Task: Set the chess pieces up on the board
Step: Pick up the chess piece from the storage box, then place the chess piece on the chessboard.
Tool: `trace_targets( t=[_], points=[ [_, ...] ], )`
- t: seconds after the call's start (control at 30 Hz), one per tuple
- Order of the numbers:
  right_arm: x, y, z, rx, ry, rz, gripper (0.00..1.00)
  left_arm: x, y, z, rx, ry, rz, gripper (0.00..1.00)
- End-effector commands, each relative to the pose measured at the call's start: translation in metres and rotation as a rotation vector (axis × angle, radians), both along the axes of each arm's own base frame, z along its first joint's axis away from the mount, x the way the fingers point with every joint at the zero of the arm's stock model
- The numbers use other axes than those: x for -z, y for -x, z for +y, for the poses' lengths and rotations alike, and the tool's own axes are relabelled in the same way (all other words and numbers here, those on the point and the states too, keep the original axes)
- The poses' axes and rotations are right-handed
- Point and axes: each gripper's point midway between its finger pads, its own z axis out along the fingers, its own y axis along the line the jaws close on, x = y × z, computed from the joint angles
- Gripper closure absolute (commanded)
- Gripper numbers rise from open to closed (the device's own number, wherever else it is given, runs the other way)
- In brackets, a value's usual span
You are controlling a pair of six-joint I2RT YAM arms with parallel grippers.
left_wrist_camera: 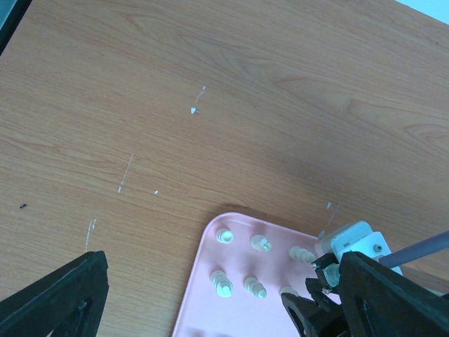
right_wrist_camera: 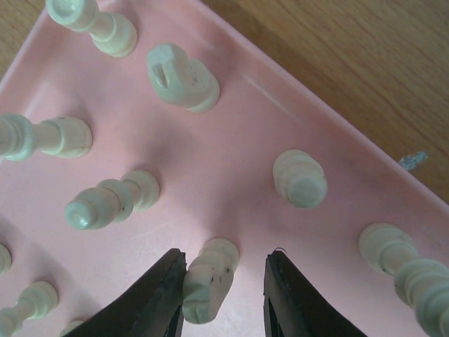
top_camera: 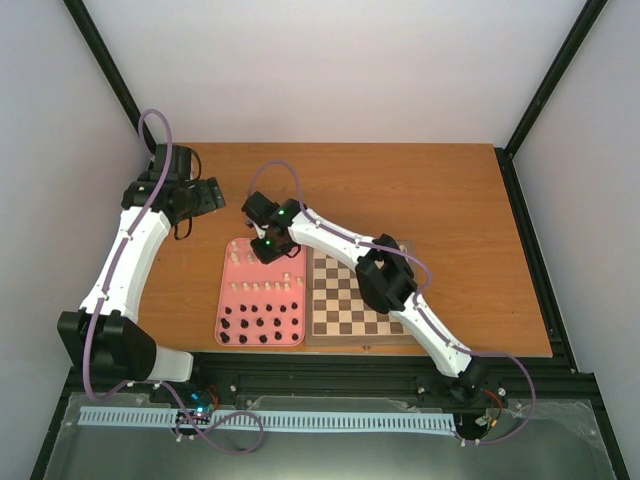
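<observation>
Cream-white chess pieces (top_camera: 262, 287) stand on a pink tray (top_camera: 225, 300), left of the wooden board (top_camera: 350, 300). No pieces show on the visible part of the board. My right gripper (top_camera: 270, 248) is low over the tray's far end. In the right wrist view it (right_wrist_camera: 224, 261) is open around a cream piece (right_wrist_camera: 209, 279). The left finger (right_wrist_camera: 151, 298) touches that piece and the right finger stands apart. More cream pieces (right_wrist_camera: 300, 177) stand around it. My left gripper (top_camera: 207, 195) hovers over bare table beyond the tray, open and empty (left_wrist_camera: 224, 309).
Black pieces (top_camera: 260, 327) fill the tray's near rows. The tray's far corner (left_wrist_camera: 200, 277) with several cream pieces (left_wrist_camera: 222, 283) shows in the left wrist view, with the right gripper (left_wrist_camera: 330, 284) over it. The right arm crosses above the board's far left corner.
</observation>
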Motion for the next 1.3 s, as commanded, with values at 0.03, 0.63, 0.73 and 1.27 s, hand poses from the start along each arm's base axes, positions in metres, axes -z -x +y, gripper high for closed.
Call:
trace_targets(
  t=[0.03, 0.63, 0.73, 1.27],
  points=[
    [0.008, 0.002, 0.003, -0.017, 0.006, 0.013, 0.68, -0.002, -0.003, 0.0, 0.014, -0.004, -0.018, 0.08],
    [-0.044, 0.009, -0.002, -0.043, -0.033, -0.014, 0.96, 0.0, -0.002, 0.002, 0.01, -0.011, -0.012, 0.08],
    [-0.083, 0.014, -0.007, -0.047, -0.08, -0.034, 0.96, 0.0, -0.003, 0.002, 0.012, -0.013, -0.01, 0.08],
    [-0.093, 0.005, -0.235, 0.355, 0.049, -0.04, 0.97, 0.011, -0.006, -0.002, 0.021, 0.004, 0.019, 0.08]
  ],
)
